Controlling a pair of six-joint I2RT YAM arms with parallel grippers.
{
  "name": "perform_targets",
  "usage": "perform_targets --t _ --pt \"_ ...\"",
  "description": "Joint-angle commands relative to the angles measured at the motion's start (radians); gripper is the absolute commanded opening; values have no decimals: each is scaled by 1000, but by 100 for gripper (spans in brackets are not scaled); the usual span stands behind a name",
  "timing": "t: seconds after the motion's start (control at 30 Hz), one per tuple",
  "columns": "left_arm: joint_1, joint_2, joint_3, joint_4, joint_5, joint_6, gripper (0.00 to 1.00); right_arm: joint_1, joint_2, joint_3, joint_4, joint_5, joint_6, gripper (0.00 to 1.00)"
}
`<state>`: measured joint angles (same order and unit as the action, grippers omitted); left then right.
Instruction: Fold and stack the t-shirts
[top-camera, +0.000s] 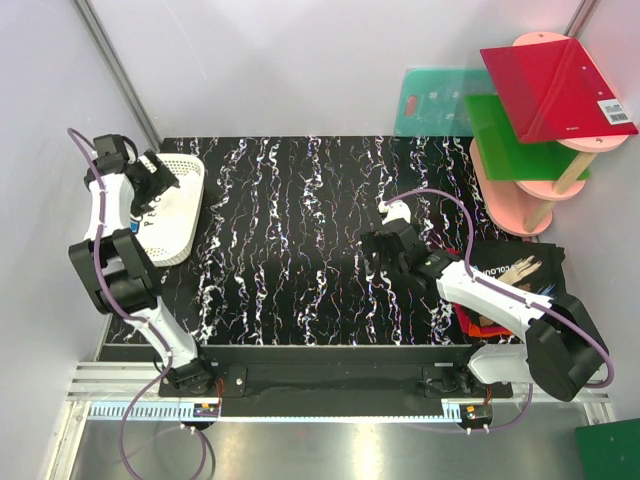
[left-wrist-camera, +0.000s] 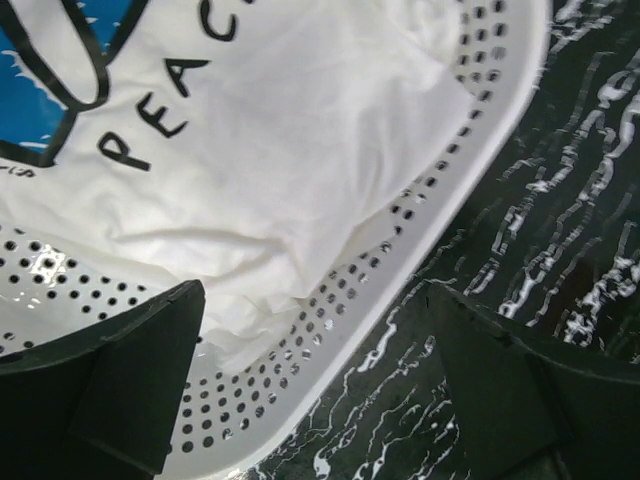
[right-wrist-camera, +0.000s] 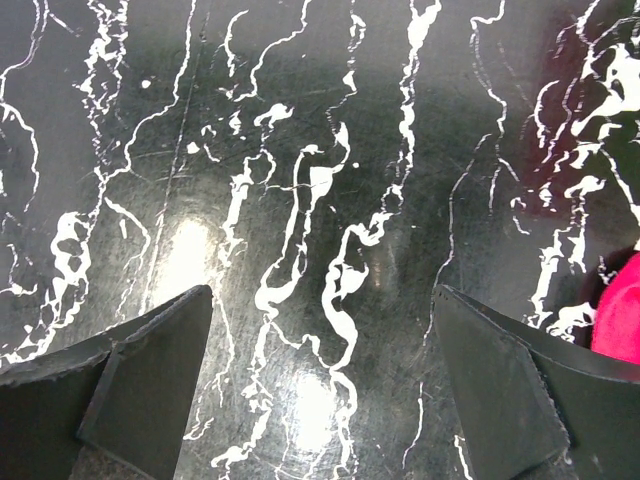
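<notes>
A white t-shirt (left-wrist-camera: 290, 130) with a blue print and black letters lies bunched inside the white mesh basket (left-wrist-camera: 400, 250). My left gripper (left-wrist-camera: 315, 320) hangs open just over the basket's rim, half above the cloth, with nothing between its fingers. From above, the left gripper (top-camera: 155, 180) sits over the basket (top-camera: 180, 225) at the table's left edge. A black t-shirt (top-camera: 520, 272) with a colourful print lies at the right edge under the right arm, and a red-orange cloth (top-camera: 468, 322) peeks out beside it. My right gripper (top-camera: 382, 252) (right-wrist-camera: 322, 300) is open over bare table.
The table (top-camera: 300, 200) is black with white veins. A pink rack (top-camera: 520, 205) at the back right carries red (top-camera: 555, 85) and green plastic sheets, with a teal one against the wall beside it. A red edge (right-wrist-camera: 620, 320) shows at the far right of the right wrist view.
</notes>
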<state>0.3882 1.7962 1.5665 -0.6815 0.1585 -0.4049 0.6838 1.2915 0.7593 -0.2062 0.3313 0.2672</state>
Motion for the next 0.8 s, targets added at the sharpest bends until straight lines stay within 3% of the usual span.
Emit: perform_targets --t 0.0,0.3,0.37,0.4,0.5,0.53,0.63,0.77 --pt "9 161 143 -116 -151 -18 99 3 -12 35 30 -43 7 100" --pt "6 344 175 -179 -137 -37 99 0 3 32 36 -66 12 100" --pt "0 373 173 -187 -128 -25 92 2 14 35 40 -66 12 100" --pt "-5 382 176 -187 -120 -6 86 2 17 37 39 -67 12 100" --pt "-11 425 193 -204 -102 14 18 2 38 41 44 -77 10 100" --pt "-11 434 199 -220 -99 12 0 2 49 43 44 -80 13 100" --pt "-12 424 198 -222 -59 15 0 2 60 41 47 -86 17 100" --pt "-22 251 164 -187 -33 3 0 3 66 32 47 -86 23 100"
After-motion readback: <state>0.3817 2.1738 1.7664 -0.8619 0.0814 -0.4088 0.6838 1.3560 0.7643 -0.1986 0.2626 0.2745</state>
